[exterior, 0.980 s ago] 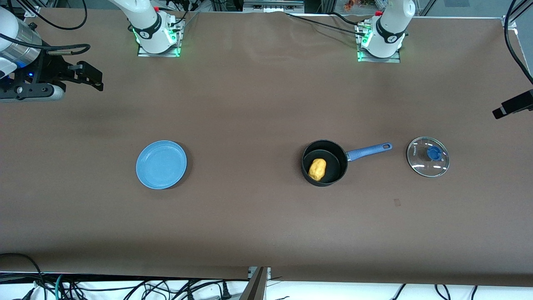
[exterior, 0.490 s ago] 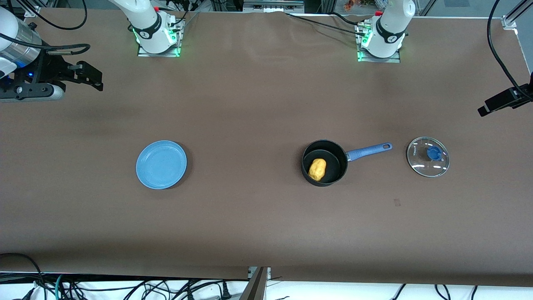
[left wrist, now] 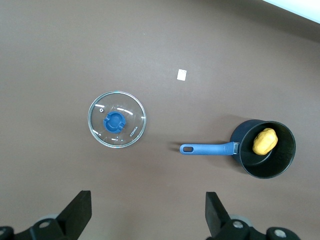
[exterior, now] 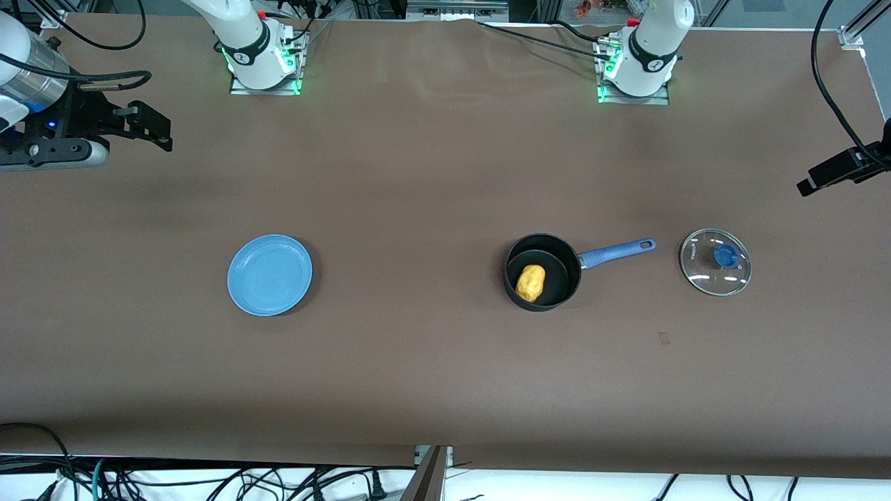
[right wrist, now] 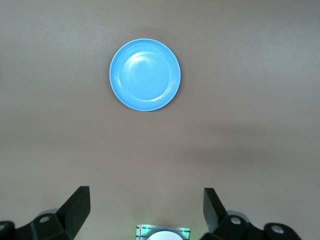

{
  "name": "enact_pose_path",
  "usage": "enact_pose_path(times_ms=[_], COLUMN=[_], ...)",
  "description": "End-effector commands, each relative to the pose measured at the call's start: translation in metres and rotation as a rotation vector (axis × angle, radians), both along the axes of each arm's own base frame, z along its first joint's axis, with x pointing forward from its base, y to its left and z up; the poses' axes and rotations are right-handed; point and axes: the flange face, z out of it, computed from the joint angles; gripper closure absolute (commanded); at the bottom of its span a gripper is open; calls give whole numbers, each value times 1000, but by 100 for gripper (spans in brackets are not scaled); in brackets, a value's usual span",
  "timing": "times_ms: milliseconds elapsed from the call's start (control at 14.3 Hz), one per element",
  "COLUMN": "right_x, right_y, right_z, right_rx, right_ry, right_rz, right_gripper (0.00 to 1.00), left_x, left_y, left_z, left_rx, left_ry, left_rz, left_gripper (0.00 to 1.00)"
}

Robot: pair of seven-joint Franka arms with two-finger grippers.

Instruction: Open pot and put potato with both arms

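Note:
The black pot (exterior: 557,259) with its long blue handle (exterior: 617,253) stands open on the table, and the yellow potato (exterior: 530,282) lies inside it. The glass lid with a blue knob (exterior: 715,261) lies flat on the table beside the handle's end, toward the left arm's end. My left gripper (exterior: 818,181) is open and empty, high over that end of the table; its wrist view shows the lid (left wrist: 117,126), the pot (left wrist: 272,162) and the potato (left wrist: 264,141) below its gripper (left wrist: 148,215). My right gripper (exterior: 156,132) is open and empty, high over the right arm's end.
A flat blue plate (exterior: 270,275) lies toward the right arm's end and shows in the right wrist view (right wrist: 145,74), where my right gripper (right wrist: 146,210) is open. A small paper tag (exterior: 663,338) lies nearer the front camera than the lid. The arm bases (exterior: 263,59) stand along the table's edge.
My left gripper has shifted a little inward from the table's end. The right arm, pot, potato, lid and plate have not moved.

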Motion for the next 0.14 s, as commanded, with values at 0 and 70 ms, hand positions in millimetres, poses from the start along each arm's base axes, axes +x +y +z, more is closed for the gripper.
enact_pose_path(times_ms=[0,70], right_x=[1,1], right_y=[0,0], right_z=[6,5], right_rx=[-5,-6], right_ry=[-12,-11], right_rz=[22,22], right_gripper=[0,0], left_x=[-6,-6], left_y=[-3,-3], left_z=[3,4], left_rx=[24,24], left_ry=[-12,-13], left_rz=[1,0], left_gripper=[0,0])
